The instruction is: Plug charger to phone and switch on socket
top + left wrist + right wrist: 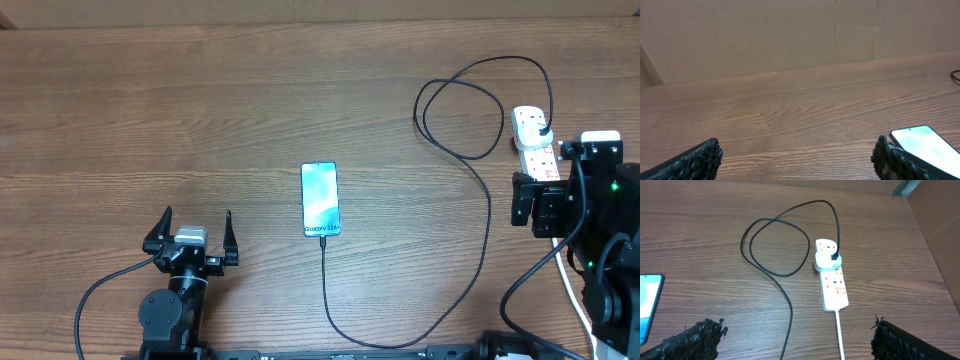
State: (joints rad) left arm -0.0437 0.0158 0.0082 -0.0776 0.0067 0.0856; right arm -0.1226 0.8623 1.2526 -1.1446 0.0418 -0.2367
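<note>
At the middle of the brown wood-grain counter (150, 100): one slim black-edged smartphone with a light blue screen (320, 198), lying flat, "Galaxy S24" end nearest. Item two, a long thin black charger cable (489, 215): its connector tip meets the phone's near edge, and the line runs near, curves right, climbs far, loops once and ends in a white charger adapter seated in the far outlet of the white elongated power strip with red markings (534, 148), far right. Switch position: cannot tell. Left jaws: wide apart, empty, near-left of the phone. Right jaws: wide apart, empty, by the strip's near end.
</note>
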